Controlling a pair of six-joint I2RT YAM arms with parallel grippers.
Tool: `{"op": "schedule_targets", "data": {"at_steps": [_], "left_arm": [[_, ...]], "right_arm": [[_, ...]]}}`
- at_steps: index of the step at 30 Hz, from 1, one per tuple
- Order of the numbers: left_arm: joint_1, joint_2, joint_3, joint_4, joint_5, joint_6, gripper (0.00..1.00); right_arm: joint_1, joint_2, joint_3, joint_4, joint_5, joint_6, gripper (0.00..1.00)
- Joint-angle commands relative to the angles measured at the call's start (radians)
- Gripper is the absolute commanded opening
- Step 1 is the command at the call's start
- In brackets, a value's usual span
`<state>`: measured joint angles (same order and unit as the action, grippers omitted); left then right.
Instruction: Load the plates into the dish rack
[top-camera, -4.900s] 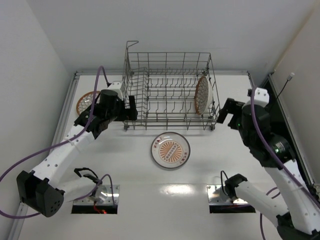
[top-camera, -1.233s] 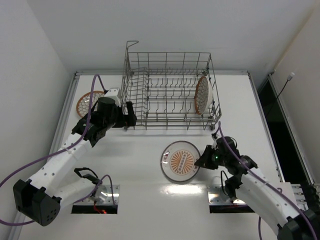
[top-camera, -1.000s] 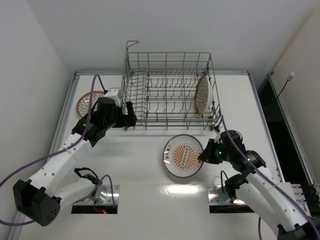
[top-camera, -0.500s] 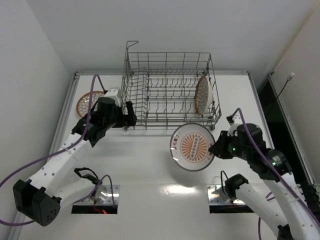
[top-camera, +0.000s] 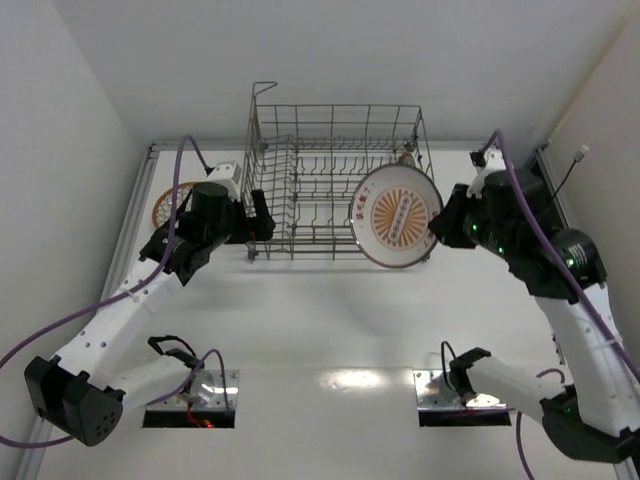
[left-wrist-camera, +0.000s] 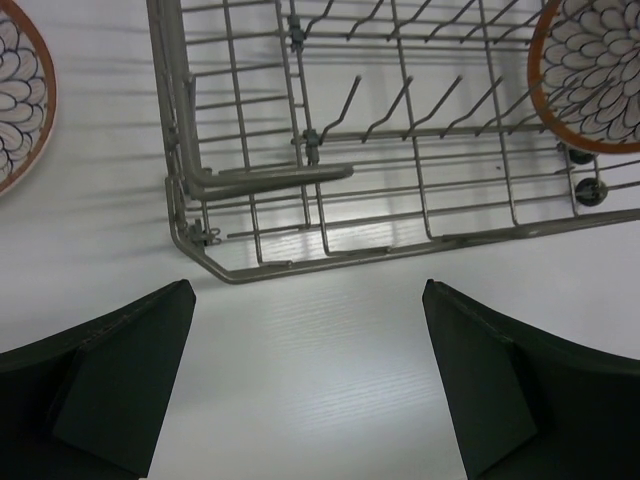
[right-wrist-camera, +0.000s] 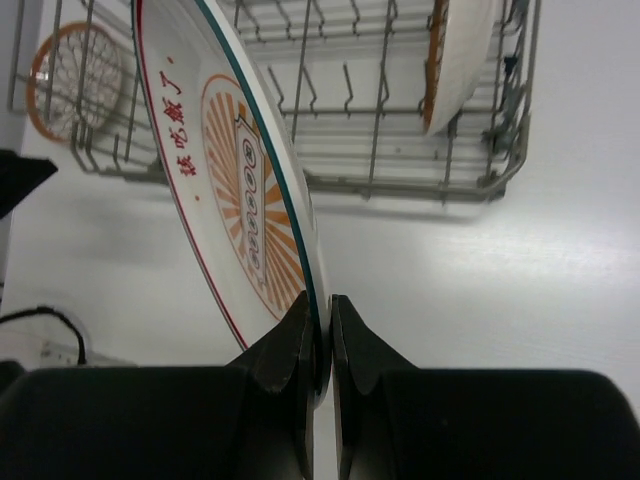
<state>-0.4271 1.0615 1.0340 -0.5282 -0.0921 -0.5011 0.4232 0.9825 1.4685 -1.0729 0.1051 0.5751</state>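
Observation:
My right gripper (top-camera: 441, 228) (right-wrist-camera: 320, 305) is shut on the rim of the sunburst plate (top-camera: 397, 215) (right-wrist-camera: 230, 180). It holds the plate only partly tilted, in the air over the right front of the dish rack (top-camera: 335, 107) (right-wrist-camera: 400, 150). A petal-lattice plate (left-wrist-camera: 590, 70) (right-wrist-camera: 460, 50) stands upright at the rack's right end; the held plate hides most of it from above. Another lattice plate (top-camera: 165, 210) (left-wrist-camera: 20, 90) lies flat on the table left of the rack. My left gripper (top-camera: 265, 222) (left-wrist-camera: 308, 290) is open and empty above the table by the rack's front-left corner (left-wrist-camera: 200, 250).
Rows of upright tines (left-wrist-camera: 400, 100) fill the rack floor between its left wall and the standing plate. White walls close in on the left and back. A metal rail (top-camera: 135, 215) runs along the table's left edge, and both arm bases (top-camera: 450, 390) sit at the near edge.
The right arm lifted the sunburst plate off the table, tipped it up, and carried it back toward the rack's right front. The left arm has barely shifted.

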Motion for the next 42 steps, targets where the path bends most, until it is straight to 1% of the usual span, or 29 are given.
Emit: {"op": "schedule_targets", "data": {"at_steps": [1, 2, 3, 5, 6, 7, 8, 9, 10, 11, 14, 16, 18, 20, 22, 24, 27, 30, 33, 40, 42], "left_arm": [[-0.010, 0.022, 0.095, -0.004, -0.012, 0.026, 1.00], [-0.010, 0.037, 0.104, -0.004, -0.012, 0.026, 1.00], [-0.010, 0.046, 0.113, -0.004, -0.012, 0.026, 1.00], [-0.010, 0.063, 0.139, -0.004, -0.003, 0.015, 1.00], [-0.010, 0.077, 0.150, -0.013, 0.006, 0.003, 1.00], [-0.010, 0.077, 0.150, -0.013, 0.006, -0.013, 1.00], [-0.010, 0.087, 0.175, -0.013, -0.006, -0.023, 1.00], [-0.010, 0.087, 0.184, -0.025, -0.017, -0.037, 1.00], [-0.010, 0.087, 0.184, -0.036, -0.027, -0.060, 1.00], [-0.010, 0.097, 0.210, -0.045, -0.040, -0.074, 1.00], [-0.010, 0.097, 0.244, -0.081, -0.070, -0.083, 1.00], [-0.051, 0.097, 0.276, -0.137, -0.148, -0.083, 1.00], [-0.062, 0.085, 0.311, -0.157, -0.199, -0.111, 1.00], [-0.062, 0.084, 0.346, -0.179, -0.209, -0.146, 1.00], [-0.062, 0.084, 0.377, -0.191, -0.221, -0.146, 1.00], [-0.062, 0.107, 0.434, -0.200, -0.221, -0.136, 1.00], [-0.062, 0.164, 0.480, -0.256, -0.221, -0.119, 1.00], [-0.062, 0.207, 0.531, -0.320, -0.230, -0.109, 1.00], [-0.062, 0.233, 0.549, -0.329, -0.221, -0.109, 1.00], [-0.062, 0.299, 0.621, -0.371, -0.212, -0.109, 1.00], [-0.062, 0.313, 0.630, -0.381, -0.201, -0.100, 1.00]], "right_arm": [[-0.003, 0.137, 0.189, 0.062, 0.114, -0.023, 0.00], [-0.003, 0.175, 0.228, 0.051, 0.123, -0.023, 0.00], [-0.003, 0.215, 0.309, 0.051, 0.133, -0.033, 0.00], [-0.003, 0.295, 0.390, 0.039, 0.163, -0.046, 0.00], [-0.003, 0.368, 0.464, 0.039, 0.177, -0.056, 0.00], [-0.012, 0.405, 0.502, 0.030, 0.194, -0.057, 0.00], [-0.012, 0.444, 0.594, 0.019, 0.230, -0.066, 0.00], [-0.012, 0.484, 0.645, -0.011, 0.251, -0.081, 0.00], [-0.021, 0.561, 0.695, -0.027, 0.286, -0.081, 0.00], [-0.021, 0.597, 0.786, -0.039, 0.298, -0.096, 0.00], [-0.041, 0.708, 0.892, -0.021, 0.308, -0.132, 0.00], [-0.050, 0.760, 0.956, -0.021, 0.308, -0.132, 0.00], [-0.073, 0.815, 0.981, -0.010, 0.308, -0.132, 0.00], [-0.086, 0.828, 0.969, 0.031, 0.308, -0.132, 0.00], [-0.095, 0.851, 0.969, 0.056, 0.321, -0.146, 0.00], [-0.118, 0.867, 0.969, 0.088, 0.341, -0.176, 0.00], [-0.141, 0.900, 0.989, 0.128, 0.341, -0.202, 0.00], [-0.152, 0.935, 1.010, 0.143, 0.311, -0.213, 0.00], [-0.161, 0.959, 1.023, 0.154, 0.275, -0.213, 0.00], [-0.141, 0.941, 0.885, 0.123, 0.255, -0.193, 0.00], [-0.130, 0.941, 0.885, 0.102, 0.295, -0.193, 0.00]]}}
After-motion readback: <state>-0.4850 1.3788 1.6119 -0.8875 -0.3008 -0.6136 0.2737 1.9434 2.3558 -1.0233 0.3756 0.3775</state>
